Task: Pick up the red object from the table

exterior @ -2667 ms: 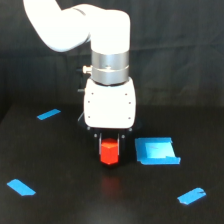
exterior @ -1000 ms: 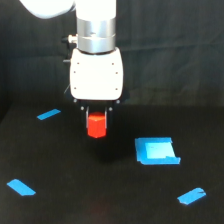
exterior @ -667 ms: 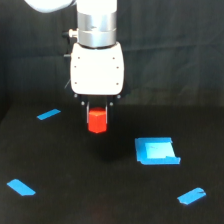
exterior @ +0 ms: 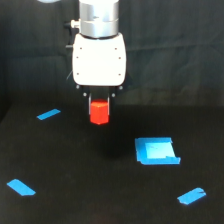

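The red object [exterior: 99, 112] is a small red-orange hexagonal block held between the fingers of my gripper [exterior: 99, 106], which hangs under the white wrist housing. The block is lifted well above the black table [exterior: 75, 170], in the middle of the exterior view. The gripper is shut on the block; the fingers are on either side of it.
A blue square piece [exterior: 156, 150] lies on the table toward the exterior view's right. Blue tape strips lie at the left [exterior: 48, 114], lower left [exterior: 21, 187] and lower right [exterior: 191, 196]. A black curtain backs the scene.
The gripper has risen from the table with the red block in it and shifted toward the exterior view's left. The blue pieces have not moved.
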### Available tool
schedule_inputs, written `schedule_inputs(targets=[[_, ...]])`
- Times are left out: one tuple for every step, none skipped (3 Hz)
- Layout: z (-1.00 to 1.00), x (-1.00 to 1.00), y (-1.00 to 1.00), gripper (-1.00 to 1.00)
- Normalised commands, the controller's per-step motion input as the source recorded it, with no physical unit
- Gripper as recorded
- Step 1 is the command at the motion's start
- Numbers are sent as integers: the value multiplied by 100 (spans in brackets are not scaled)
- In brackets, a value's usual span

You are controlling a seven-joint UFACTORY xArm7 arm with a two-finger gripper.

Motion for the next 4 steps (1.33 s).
schedule_inputs(targets=[[10,-5,9,-100],[9,11,-1,-94],[9,0,-4,-100],[16,1,14,-93]])
